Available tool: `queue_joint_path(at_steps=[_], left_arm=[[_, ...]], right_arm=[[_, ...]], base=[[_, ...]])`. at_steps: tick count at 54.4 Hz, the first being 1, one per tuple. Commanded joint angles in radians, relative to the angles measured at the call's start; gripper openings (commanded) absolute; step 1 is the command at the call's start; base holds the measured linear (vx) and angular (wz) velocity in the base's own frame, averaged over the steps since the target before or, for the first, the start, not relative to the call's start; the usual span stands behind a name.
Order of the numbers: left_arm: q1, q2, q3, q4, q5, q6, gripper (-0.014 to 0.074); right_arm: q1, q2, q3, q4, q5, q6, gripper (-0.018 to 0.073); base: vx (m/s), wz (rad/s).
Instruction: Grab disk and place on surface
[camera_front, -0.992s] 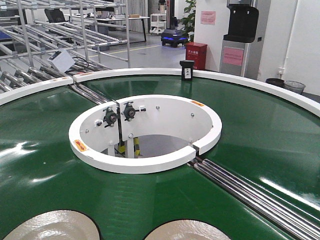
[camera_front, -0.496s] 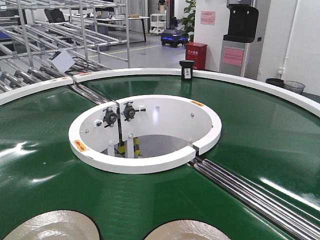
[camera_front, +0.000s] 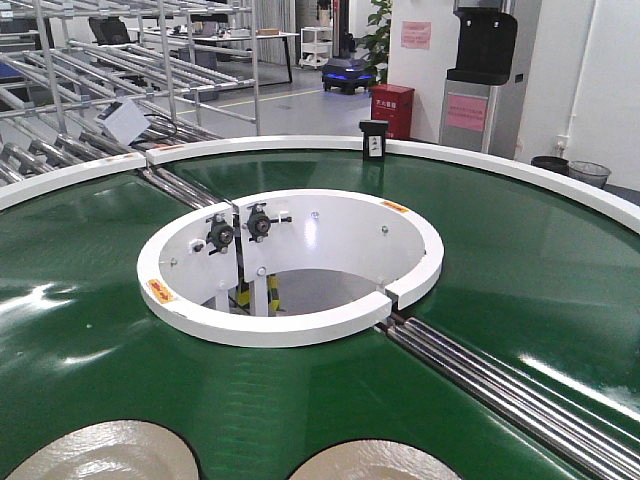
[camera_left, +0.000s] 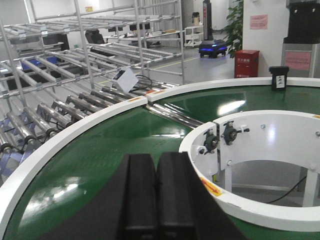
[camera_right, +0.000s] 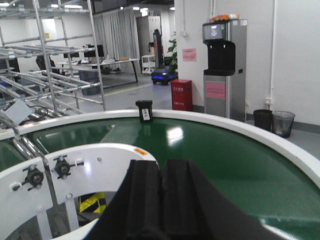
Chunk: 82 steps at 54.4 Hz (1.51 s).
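No change vs 1 s ago: disks (camera_front: 100, 455) sit on green belt (camera_front: 90, 300); L fingers (camera_left: 142, 195) & R fingers (camera_right: 147, 200) clenched empty, belt ahead of both. Grab not begun.

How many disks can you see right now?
2. The left disk and the centre disk sit at the front view's bottom edge, both cropped; others may lie outside the frame.

Bright o/h lighting w/ glare on green belt (camera_front: 500, 250), pics sharp.
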Motion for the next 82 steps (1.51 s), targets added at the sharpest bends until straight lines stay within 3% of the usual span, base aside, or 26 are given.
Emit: queue_joint_path(at_steps=[1,8,22,30,36,41,47,53,56,60,65,72,77,82], left_arm=[[-0.019,-0.005,-0.034,-0.002,-0.107,-0.012,0.0098],[-0.035,-0.005,-0.034,-0.002,-0.094,-0.012,0.0244],[-0.087,0.002,-0.034,-0.001,-0.082,-0.011,0.0563],[-0.145,0.008,-0.034,-0.018,-0.083,-0.023,0.0594],[-0.212,0.027,-0.034,-0.115,0.052,-0.024,0.0568],[-0.285,0.086,-0.034,-0.254,0.174,0.073,0.0538],[-0.359,0.201,-0.034,-0.578,0.325,0.348,0.0504],[-0.37,0.334,-0.034,-0.957,0.434,0.618,0.0498],[-0.353,0.395,-0.034,-1.085,0.447,0.711,0.0498],[-0.3,0.443,-0.034,-1.132,0.443,0.729,0.0498],[-0.187,0.491,-0.034,-1.068,0.492,0.725,0.0498],[0.026,0.555,-0.034,-0.934,0.607,0.692,0.0498],[0.159,0.596,-0.034,-0.909,0.597,0.66,0.0498],[0.255,0.638,-0.034,-0.909,0.56,0.67,0.0498]], right_arm=[[-0.006,-0.005,-0.035,0.001,-0.07,-0.003,0.0066],[-0.006,-0.005,-0.035,0.001,-0.063,-0.003,0.0209],[-0.006,0.001,-0.035,0.001,-0.05,-0.003,0.0647],[-0.006,0.001,-0.035,0.003,-0.053,-0.002,0.0729],[0.024,0.002,-0.035,0.079,-0.014,0.009,0.072],[0.097,0.033,-0.037,0.148,0.064,-0.01,0.0695],[0.216,0.131,-0.067,0.259,0.253,-0.075,0.0651],[0.308,0.275,-0.115,0.448,0.436,-0.201,0.0603],[0.323,0.343,-0.136,0.553,0.505,-0.28,0.0591],[0.308,0.425,-0.159,0.679,0.585,-0.361,0.0587],[0.241,0.483,-0.167,0.787,0.669,-0.422,0.0587],[0.056,0.541,-0.166,0.872,0.787,-0.472,0.0587],[-0.082,0.56,-0.166,0.896,0.848,-0.485,0.0587],[-0.161,0.56,-0.165,0.899,0.87,-0.497,0.0587]], base=[[0.0,0.0],[0.0,0.0],[0.0,0.0],[0.0,0.0],[0.0,0.0],[0.0,0.0],[0.0,0.0],[0.0,0.0],[0.0,0.0],[0.0,0.0],[0.0,0.0],[0.0,0.0],[0.0,0.0],[0.0,0.0]])
